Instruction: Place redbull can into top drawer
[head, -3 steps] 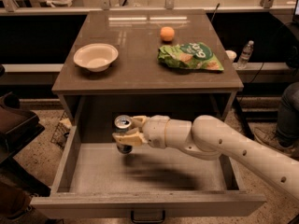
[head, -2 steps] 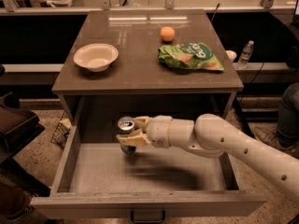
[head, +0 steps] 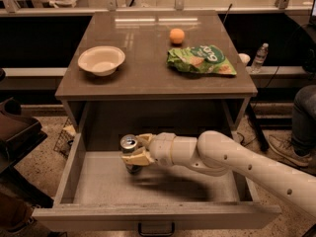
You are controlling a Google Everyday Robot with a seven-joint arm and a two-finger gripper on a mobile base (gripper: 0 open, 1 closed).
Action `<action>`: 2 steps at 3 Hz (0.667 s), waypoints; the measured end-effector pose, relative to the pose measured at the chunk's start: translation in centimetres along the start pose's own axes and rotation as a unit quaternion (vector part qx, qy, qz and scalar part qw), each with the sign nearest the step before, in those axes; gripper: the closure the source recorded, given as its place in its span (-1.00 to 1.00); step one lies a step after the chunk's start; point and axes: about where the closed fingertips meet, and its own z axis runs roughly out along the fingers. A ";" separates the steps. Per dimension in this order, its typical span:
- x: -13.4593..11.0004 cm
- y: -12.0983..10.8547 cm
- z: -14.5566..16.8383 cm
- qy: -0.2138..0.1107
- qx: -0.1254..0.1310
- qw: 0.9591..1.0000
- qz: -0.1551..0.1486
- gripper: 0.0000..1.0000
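The top drawer [head: 89, 181] is pulled wide open below the tabletop, with grey sides and floor and a dark handle [head: 155, 228] on its front panel. The redbull can [head: 129, 145] stands upright inside the drawer, left of centre, silver top up; its base is at or just above the floor. My gripper [head: 133, 150] reaches in from the right on a white arm and is shut on the can, with one finger behind it and one in front.
On the tabletop [head: 143, 73] are a white bowl [head: 101, 59], an orange [head: 177, 35] and a green chip bag [head: 200, 59]. A water bottle [head: 259, 57] stands on a ledge at right. A person's leg and shoe [head: 291, 132] are at right.
The gripper with the can has shifted slightly down inside the drawer. Nothing else moved.
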 end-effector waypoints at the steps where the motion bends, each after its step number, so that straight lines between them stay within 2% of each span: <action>1: -0.1 0.1 0.1 0.000 -0.001 1.000 0.000 0.66; 2: -0.2 0.2 0.2 -0.001 -0.003 1.000 -0.001 0.19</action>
